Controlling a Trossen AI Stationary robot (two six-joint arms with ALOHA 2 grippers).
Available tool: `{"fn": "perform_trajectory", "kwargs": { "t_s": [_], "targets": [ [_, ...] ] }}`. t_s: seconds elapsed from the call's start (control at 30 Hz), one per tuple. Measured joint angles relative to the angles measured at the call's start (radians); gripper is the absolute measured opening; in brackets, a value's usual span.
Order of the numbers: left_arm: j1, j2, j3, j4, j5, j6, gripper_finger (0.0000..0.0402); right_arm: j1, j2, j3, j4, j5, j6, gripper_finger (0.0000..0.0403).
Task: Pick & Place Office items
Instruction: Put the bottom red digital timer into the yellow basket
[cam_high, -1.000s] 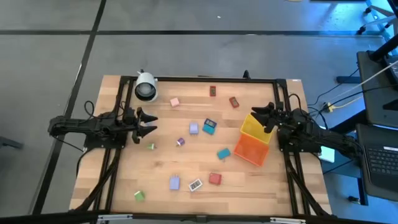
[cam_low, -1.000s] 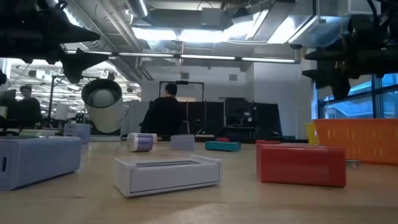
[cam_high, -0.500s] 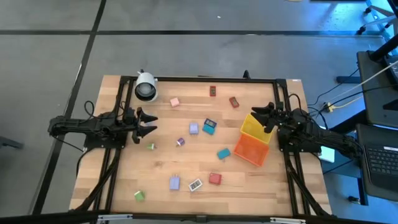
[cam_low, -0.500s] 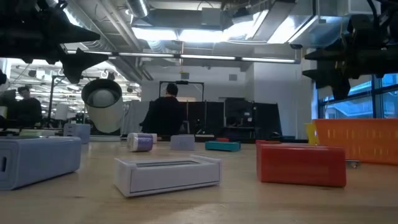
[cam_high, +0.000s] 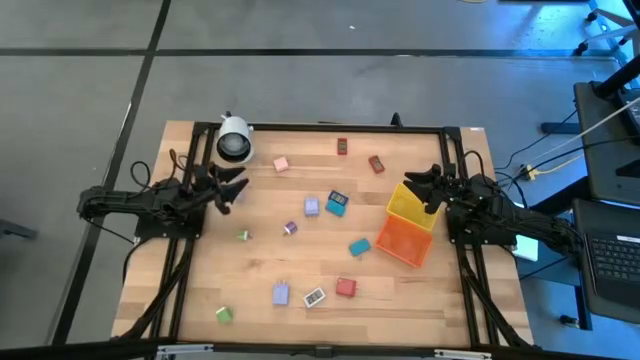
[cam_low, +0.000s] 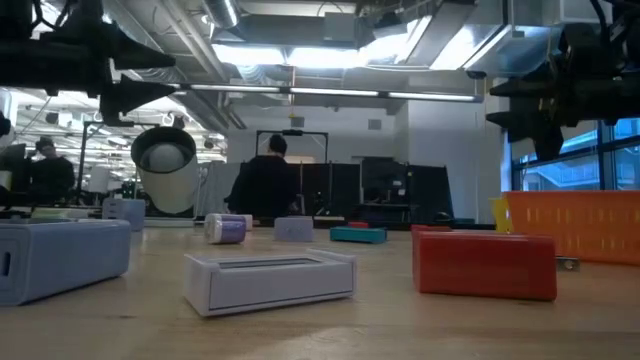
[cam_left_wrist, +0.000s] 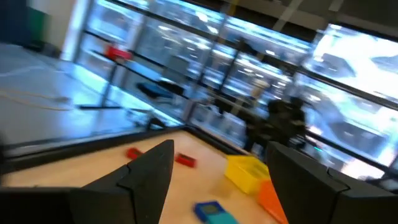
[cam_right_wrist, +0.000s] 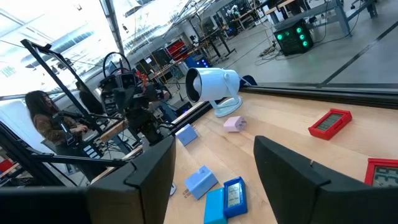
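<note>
Small coloured office items scattered, seemingly flat

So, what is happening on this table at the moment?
Nothing is held yet. The left gripper hovers open above the table's left side near the white cylinder. The right gripper waits open over the yellow bin, which stands beside the orange bin. The small office items lie scattered on the wooden table.
</note>
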Motion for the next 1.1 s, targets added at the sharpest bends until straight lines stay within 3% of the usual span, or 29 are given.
{"fn": "perform_trajectory", "kwargs": {
  "t_s": [0.27,0.6,0.77,1.1],
  "targets": [
    [0.000,0.000,0.000,-0.001,-0.119,-0.035,0.0251,0.000,0.000,0.000,0.009,0.026,0.000,0.0220],
    [0.000,0.000,0.000,-0.001,-0.201,-0.046,0.0251,0.000,0.000,0.000,0.134,0.309,0.286,0.0220],
    [0.000,0.000,0.000,-0.001,-0.217,-0.054,0.0251,0.000,0.000,0.000,0.134,0.470,0.282,0.0220],
    [0.000,0.000,0.000,-0.001,-0.217,-0.105,0.0251,0.000,0.000,0.000,0.133,0.481,0.206,0.0220]
  ]
}}
